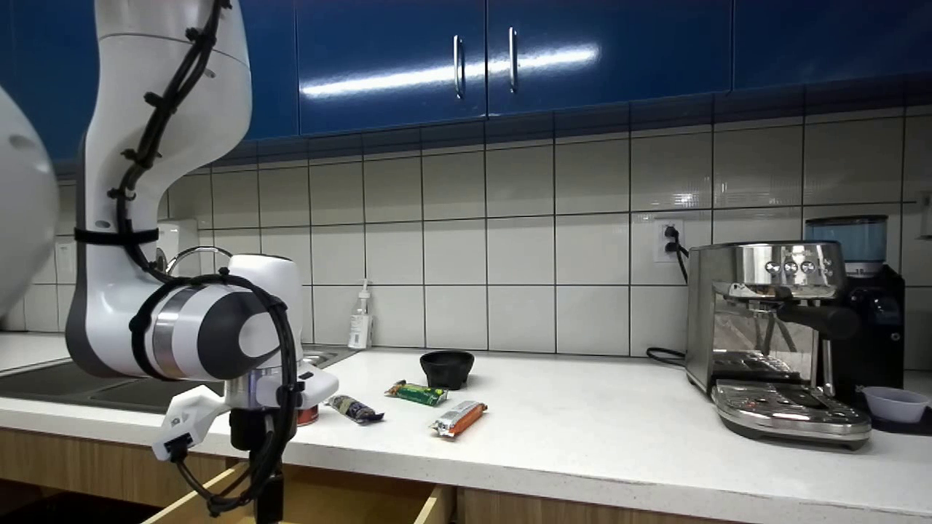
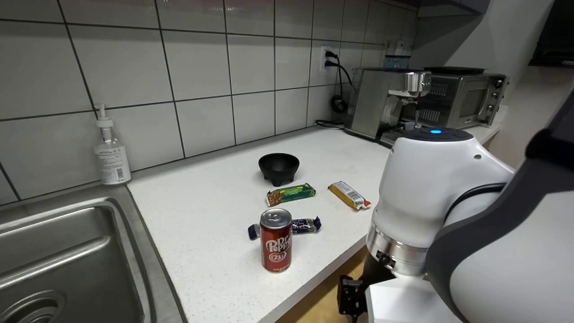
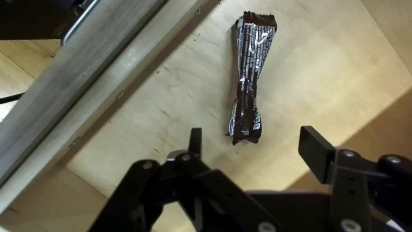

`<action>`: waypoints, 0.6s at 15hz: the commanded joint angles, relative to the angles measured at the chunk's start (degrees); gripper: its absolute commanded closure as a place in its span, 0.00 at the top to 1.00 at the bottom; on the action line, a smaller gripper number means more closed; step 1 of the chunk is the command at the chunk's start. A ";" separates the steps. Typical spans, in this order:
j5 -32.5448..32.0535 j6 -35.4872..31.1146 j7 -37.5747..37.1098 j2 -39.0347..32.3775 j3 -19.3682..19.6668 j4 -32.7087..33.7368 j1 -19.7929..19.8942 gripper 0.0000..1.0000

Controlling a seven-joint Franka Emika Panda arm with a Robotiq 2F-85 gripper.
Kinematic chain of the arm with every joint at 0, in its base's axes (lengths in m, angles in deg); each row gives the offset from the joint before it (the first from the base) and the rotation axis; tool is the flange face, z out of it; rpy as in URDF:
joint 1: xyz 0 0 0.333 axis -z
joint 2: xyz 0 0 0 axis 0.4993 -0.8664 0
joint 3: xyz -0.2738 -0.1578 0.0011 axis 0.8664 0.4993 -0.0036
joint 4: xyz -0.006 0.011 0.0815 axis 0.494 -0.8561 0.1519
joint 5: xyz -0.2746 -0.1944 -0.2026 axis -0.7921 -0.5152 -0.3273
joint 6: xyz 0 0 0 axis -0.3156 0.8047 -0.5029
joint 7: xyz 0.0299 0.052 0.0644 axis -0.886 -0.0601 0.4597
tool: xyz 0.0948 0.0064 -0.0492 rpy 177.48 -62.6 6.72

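Wrist view: brown bar [image 3: 249, 74] lying on the bare wood of the drawer [image 3: 322, 80], wrapper pinched narrow toward the near end. Claw [image 3: 253, 141] released, spread wide, grasping nothing; near end of the brown bar lined up with the gap, touching neither side as far as visible. Height over the drawer hard to judge. Progress, judged from this layout alone: drawer pulled out, claw over it, no hold on the brown bar. Grasp finished or yet to come: impossible to tell. Drawer not yet shut, claw not yet away from it. Up on the counter [image 2: 202, 193] in both exterior views, outside the drawer: navy bar [image 2: 307, 225], green bar [image 2: 293, 194] and orange bar [image 2: 349, 195]. Close to the navy bar, upright can [image 2: 276, 243]; just beyond the green bar, black bowl [image 2: 279, 168]. Farther off: soap bottle [image 2: 112, 160], sink [image 2: 134, 260], coffee machine [image 1: 772, 335].
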 commanded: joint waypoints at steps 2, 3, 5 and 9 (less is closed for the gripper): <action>-0.08 1.16 3.29 5.80 2.81 -2.45 -1.29 1.00; -0.18 2.09 4.33 6.78 2.79 -2.52 -0.88 1.00; 0.71 4.03 7.38 8.58 1.24 -2.58 0.99 1.00; -3.16 9.94 9.22 12.44 3.68 -2.68 0.05 1.00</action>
